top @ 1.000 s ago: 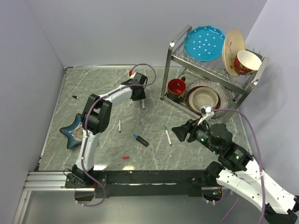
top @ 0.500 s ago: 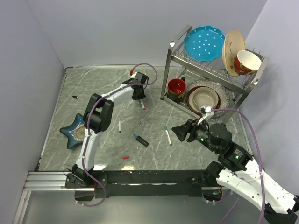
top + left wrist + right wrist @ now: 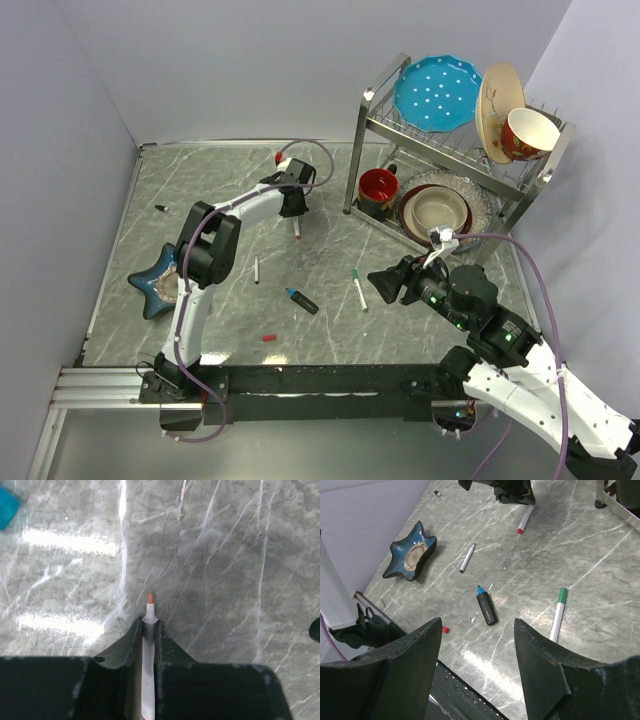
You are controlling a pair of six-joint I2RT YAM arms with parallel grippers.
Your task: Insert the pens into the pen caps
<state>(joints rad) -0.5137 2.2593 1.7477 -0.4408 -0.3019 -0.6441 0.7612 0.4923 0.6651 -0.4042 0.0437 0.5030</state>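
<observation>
Low right of the frame: right tool (image 3: pixel 380 282) spread wide, gripping nothing. Mid-frame, loose on the worktop (image 3: pixel 200 190) — red cap (image 3: pixel 268 338), blue-tipped pen (image 3: pixel 301 300), green-tipped pen (image 3: pixel 358 288), black-tipped pen (image 3: pixel 256 270). Farther up, centre: left tool (image 3: pixel 293 212) pinching the red-tipped pen (image 3: pixel 296 230), tip toward the bottom edge.

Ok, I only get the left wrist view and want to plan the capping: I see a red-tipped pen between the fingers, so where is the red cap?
Observer: The red cap lies near the front edge of the table, well back from the left hand.
Operator: Anything lying on the way?
Observer: A thin white pen and a thick black marker lie between, one on each side of the straight path.
Operator: Is the right hand busy?
Observer: No, it is open and empty, beside the green pen.
</observation>
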